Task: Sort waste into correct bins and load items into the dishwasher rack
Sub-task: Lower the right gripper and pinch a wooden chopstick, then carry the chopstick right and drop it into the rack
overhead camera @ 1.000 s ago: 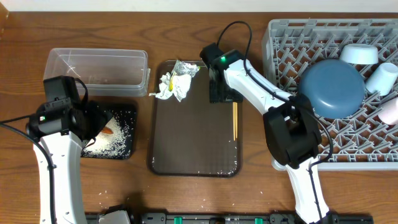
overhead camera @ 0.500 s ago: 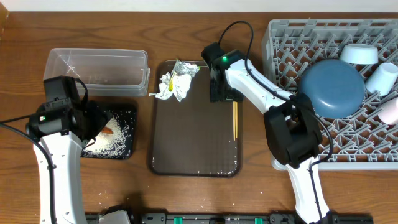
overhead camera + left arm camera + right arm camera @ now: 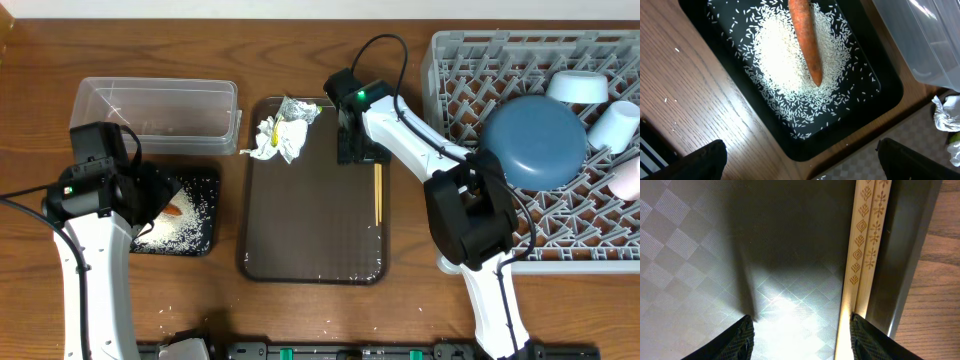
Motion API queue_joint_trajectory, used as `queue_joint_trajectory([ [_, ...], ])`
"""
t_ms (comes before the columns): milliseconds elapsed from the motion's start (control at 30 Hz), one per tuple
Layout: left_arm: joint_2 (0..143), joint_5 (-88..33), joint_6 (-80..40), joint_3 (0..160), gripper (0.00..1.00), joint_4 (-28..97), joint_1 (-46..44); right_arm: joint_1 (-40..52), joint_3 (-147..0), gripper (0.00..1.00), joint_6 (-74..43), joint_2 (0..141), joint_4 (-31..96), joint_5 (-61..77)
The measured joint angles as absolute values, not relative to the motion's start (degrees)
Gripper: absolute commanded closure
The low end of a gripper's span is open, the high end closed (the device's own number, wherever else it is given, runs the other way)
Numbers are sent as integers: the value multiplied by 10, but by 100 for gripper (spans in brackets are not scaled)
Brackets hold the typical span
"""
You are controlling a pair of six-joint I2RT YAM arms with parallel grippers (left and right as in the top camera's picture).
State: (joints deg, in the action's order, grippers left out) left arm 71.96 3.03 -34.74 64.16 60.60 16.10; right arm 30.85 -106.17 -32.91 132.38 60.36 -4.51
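White rice [image 3: 790,55] and an orange carrot piece [image 3: 805,35] lie in the black tray [image 3: 205,215]. My left gripper [image 3: 800,160] hangs open above the tray's near corner, holding nothing. Crumpled tissue [image 3: 272,140] and the silver-yellow-green wrapper [image 3: 297,108] lie at the brown tray's far end. The wooden chopsticks [image 3: 865,250] lie along the brown tray's right rim, also seen from overhead [image 3: 378,195]. My right gripper [image 3: 801,335] is open low over the brown tray, its right finger on the chopsticks' middle. The grey rack [image 3: 470,70] holds the dark blue bowl [image 3: 535,140], the light blue bowl [image 3: 577,87], a white cup [image 3: 613,125] and a pink cup [image 3: 627,178].
The clear tub [image 3: 155,105] stands behind the black tray. The brown serving tray [image 3: 300,230] lies between the bins and the rack, with a few rice grains near its front rim. Stray grains lie on the wooden table [image 3: 675,95] by the black tray.
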Motion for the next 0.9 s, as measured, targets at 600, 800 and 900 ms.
queue_joint_trajectory([
  [600, 720, 30, -347, 642, 1, 606, 161, 309, -1057, 99, -334, 1330, 598, -35],
  [800, 720, 30, -347, 642, 2, 606, 161, 303, -1064, 99, -336, 1330, 618, -31],
  [900, 720, 30, -347, 642, 2, 606, 161, 288, -1083, 99, -333, 1330, 636, -25],
])
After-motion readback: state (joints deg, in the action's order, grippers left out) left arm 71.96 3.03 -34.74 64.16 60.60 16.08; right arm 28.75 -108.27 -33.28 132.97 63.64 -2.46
